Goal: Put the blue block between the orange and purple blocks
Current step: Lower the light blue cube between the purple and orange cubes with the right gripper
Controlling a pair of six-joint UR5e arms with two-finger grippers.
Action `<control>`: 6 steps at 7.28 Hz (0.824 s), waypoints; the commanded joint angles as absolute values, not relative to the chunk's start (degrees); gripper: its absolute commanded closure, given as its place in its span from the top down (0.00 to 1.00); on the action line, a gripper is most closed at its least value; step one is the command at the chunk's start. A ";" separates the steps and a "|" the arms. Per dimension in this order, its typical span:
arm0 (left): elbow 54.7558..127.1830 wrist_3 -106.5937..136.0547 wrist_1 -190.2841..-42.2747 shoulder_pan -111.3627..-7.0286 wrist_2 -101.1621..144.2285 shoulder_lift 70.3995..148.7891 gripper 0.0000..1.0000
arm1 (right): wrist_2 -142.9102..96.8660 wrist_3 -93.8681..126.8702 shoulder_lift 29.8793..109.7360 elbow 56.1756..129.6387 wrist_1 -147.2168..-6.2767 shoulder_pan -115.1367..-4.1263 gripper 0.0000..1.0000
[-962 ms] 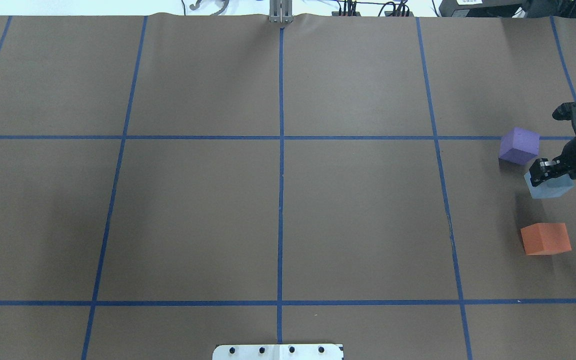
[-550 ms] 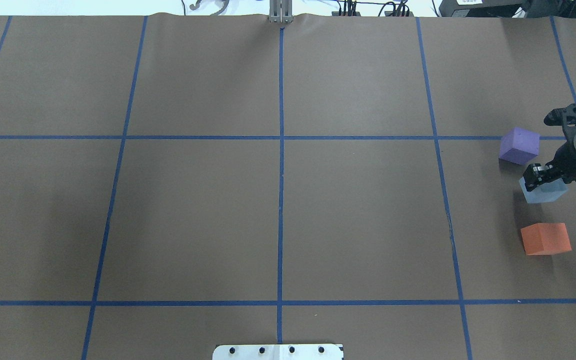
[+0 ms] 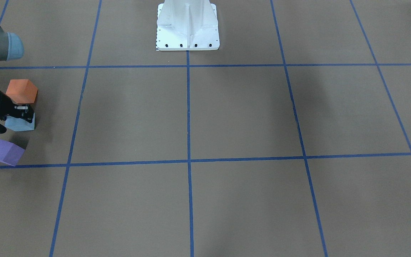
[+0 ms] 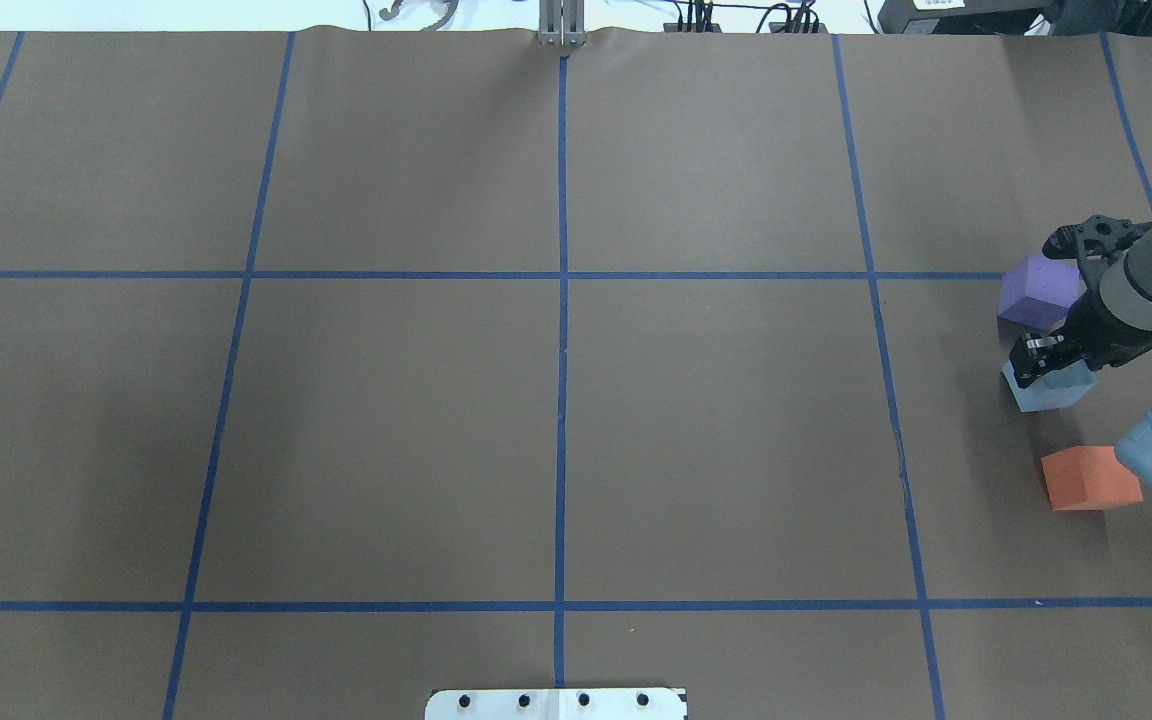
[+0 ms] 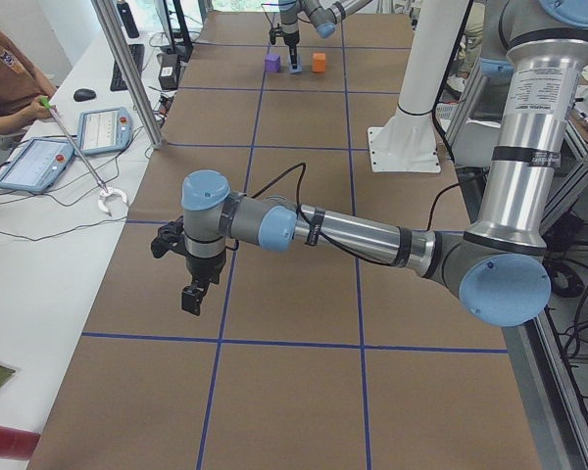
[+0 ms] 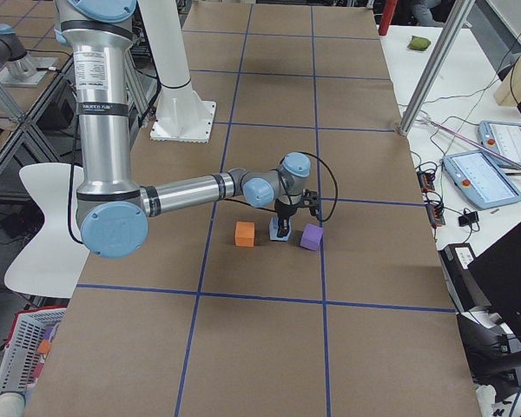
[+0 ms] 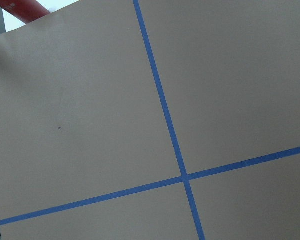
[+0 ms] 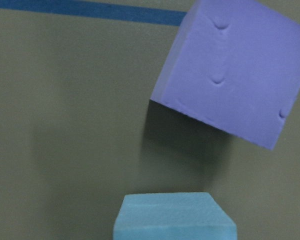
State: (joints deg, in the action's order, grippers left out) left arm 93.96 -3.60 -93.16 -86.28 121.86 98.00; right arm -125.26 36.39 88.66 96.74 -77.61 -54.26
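Note:
My right gripper (image 4: 1036, 358) is shut on the light blue block (image 4: 1051, 392) and holds it low over the brown table, at the far right. The purple block (image 4: 1036, 292) lies just beyond it, turned at an angle. The orange block (image 4: 1086, 479) lies nearer the robot, partly under my right arm's wrist. In the right wrist view the blue block (image 8: 175, 217) sits at the bottom centre and the purple block (image 8: 230, 75) is above it, with a gap between. My left gripper (image 5: 194, 297) hangs over the table's other end; I cannot tell if it is open.
Blue tape lines (image 4: 562, 330) divide the brown table into squares. The robot's white base (image 3: 187, 26) stands at the near middle edge. An operator and tablets (image 5: 103, 127) are beyond the far edge. The left wrist view shows mostly bare table and tape.
My right gripper has moved left with the blue block, away from the table's right edge. The purple and orange blocks have not moved.

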 commanded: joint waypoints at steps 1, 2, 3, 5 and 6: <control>93.96 -3.60 -93.16 -86.05 121.38 98.00 1.00 | -125.86 35.95 89.56 96.94 -77.52 -54.58 0.39; 93.96 -3.60 -93.16 -86.04 121.38 98.00 1.00 | -125.86 35.77 90.17 97.03 -77.52 -54.58 0.39; 93.96 -3.60 -93.16 -86.04 121.38 98.00 1.00 | -125.86 35.77 90.26 97.03 -77.52 -54.75 0.39; 93.96 -3.60 -93.16 -85.96 121.38 98.00 1.00 | -125.08 36.47 90.53 97.03 -77.52 -54.76 1.00; 93.96 -3.60 -93.16 -85.96 121.38 98.00 1.00 | -124.98 36.47 90.53 97.03 -77.52 -54.76 1.00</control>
